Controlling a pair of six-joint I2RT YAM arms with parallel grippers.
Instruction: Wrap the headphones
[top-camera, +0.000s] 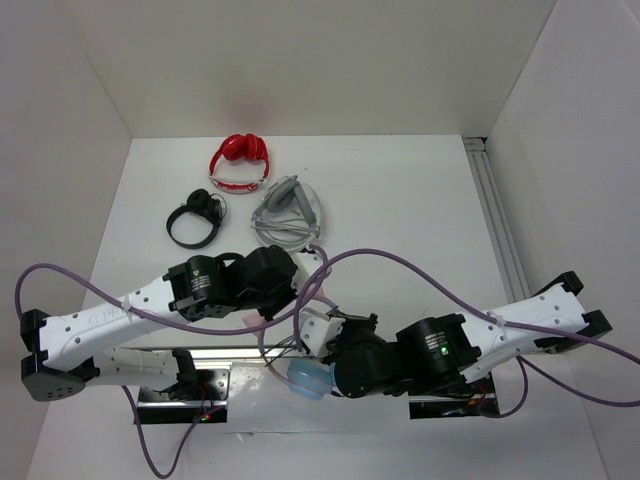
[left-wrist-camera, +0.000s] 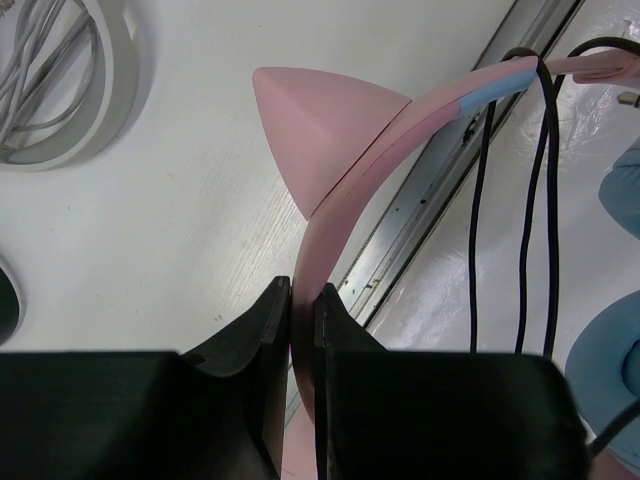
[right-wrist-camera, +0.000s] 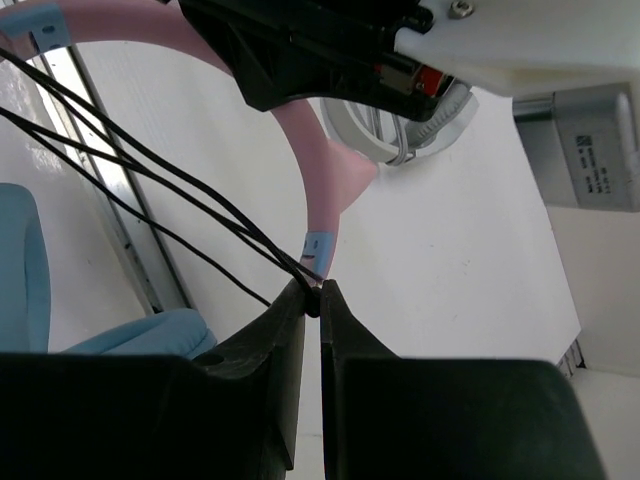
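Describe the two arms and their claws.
The left arm and right arm have white shells and bulky black round joints. Purple cables loop off each; the right arm shows a green light. The left claw and right claw are matte black.

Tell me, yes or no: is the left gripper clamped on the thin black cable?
No, the left gripper pinches the pink cat-ear headband; the thin black cable hangs beside it.
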